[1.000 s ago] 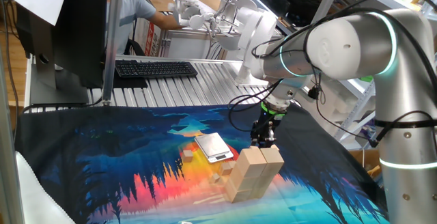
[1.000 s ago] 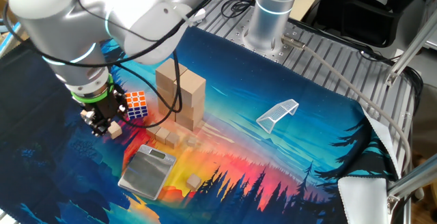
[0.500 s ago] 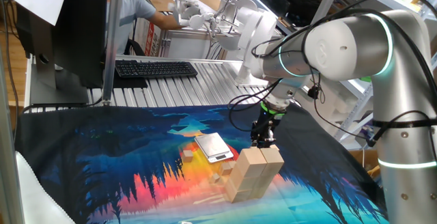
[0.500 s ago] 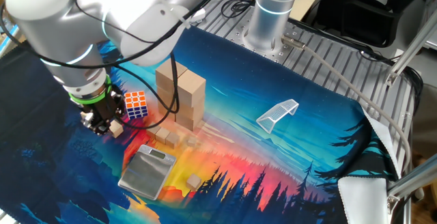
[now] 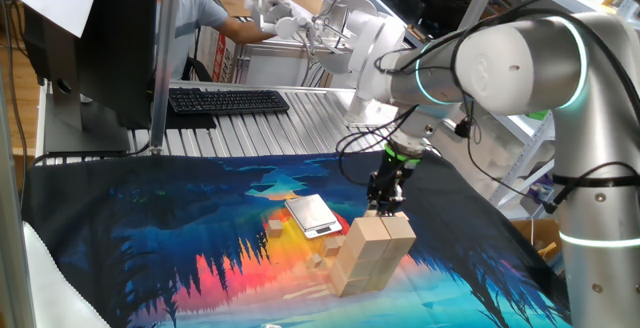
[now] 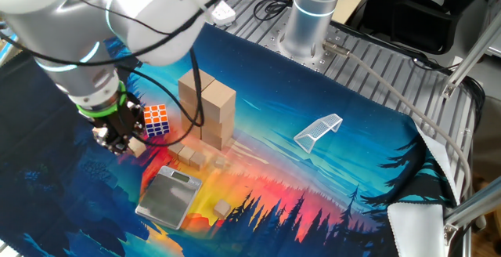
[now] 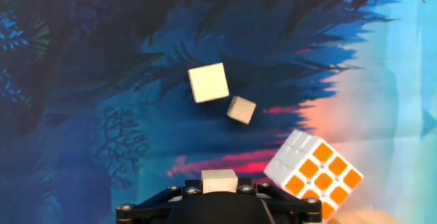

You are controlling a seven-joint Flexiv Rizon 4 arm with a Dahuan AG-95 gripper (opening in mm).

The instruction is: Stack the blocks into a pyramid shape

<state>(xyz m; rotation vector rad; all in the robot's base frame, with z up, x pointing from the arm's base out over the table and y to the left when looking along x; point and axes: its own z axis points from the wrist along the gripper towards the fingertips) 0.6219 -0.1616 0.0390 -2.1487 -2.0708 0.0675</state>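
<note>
A: Where do the blocks stand just now?

B: The larger bricks [image 6: 207,110] are upright and pressed together in a tight stack near the middle of the printed cloth [image 6: 329,179] that covers the table. That looks like the base the pyramid is meant to grow from. A few small cubes [image 6: 196,159] lie loose at its foot, another [image 6: 223,208] sits beside the silver scale [image 6: 167,197], and in the hand view two more cubes [image 7: 208,82] lie on the dark part of the cloth, one just beside the other.

A: And the gripper?

B: The gripper [image 6: 121,142] points straight down, off to one side of the stack, its jaws closed on a small block [image 7: 219,182]. In the hand view that pale cube shows at the bottom edge between the fingers. I'd judge it was picked there because the loose pieces are scattered on that side.

A: Anything in its way?

B: A colour puzzle cube [image 6: 156,120] sits between the gripper and the stack, close to both. The carry will probably need height to pass over it. Placing a small cube on tall upright bricks also risks nudging them.
</note>
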